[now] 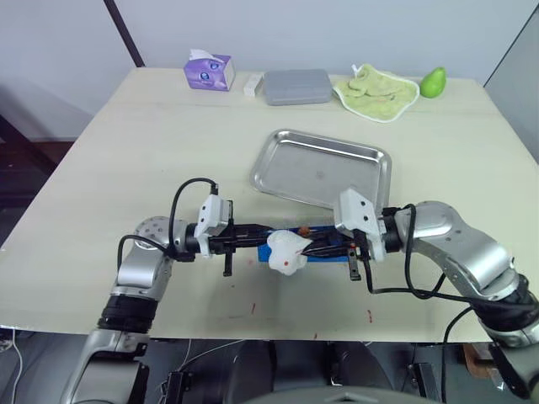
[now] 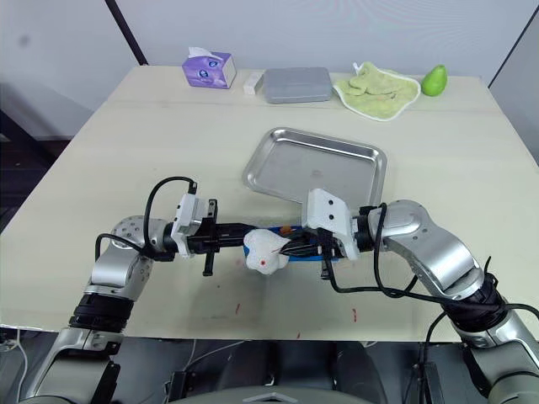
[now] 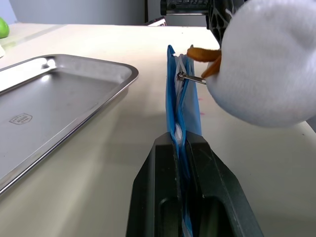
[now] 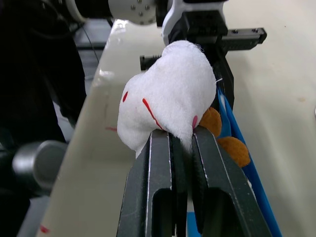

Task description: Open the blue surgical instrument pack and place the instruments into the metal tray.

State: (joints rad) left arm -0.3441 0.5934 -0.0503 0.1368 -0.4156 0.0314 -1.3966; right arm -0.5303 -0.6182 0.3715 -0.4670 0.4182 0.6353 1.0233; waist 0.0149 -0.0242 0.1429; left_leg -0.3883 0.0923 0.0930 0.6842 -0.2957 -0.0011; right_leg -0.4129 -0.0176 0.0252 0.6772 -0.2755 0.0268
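The blue surgical instrument pack [image 1: 327, 255] stands on its edge near the table's front, just in front of the metal tray [image 1: 320, 172]. My left gripper [image 3: 181, 144] is shut on the pack's left end. A white plush charm [image 1: 285, 251] with orange feet [image 4: 232, 149] hangs at the pack's silver zipper pull [image 3: 190, 77]. My right gripper [image 4: 180, 137] is shut on this charm from the right side. The pack's top edge gapes a little near the zipper, showing pale lining. The instruments are hidden inside the pack. The tray holds nothing.
Along the table's far edge stand a purple tissue box [image 1: 209, 71], a small white item [image 1: 252, 83], a grey rectangular box [image 1: 296, 86], a yellow-green towel [image 1: 376, 91] and a green pear [image 1: 433, 82]. The table's front edge runs just below both grippers.
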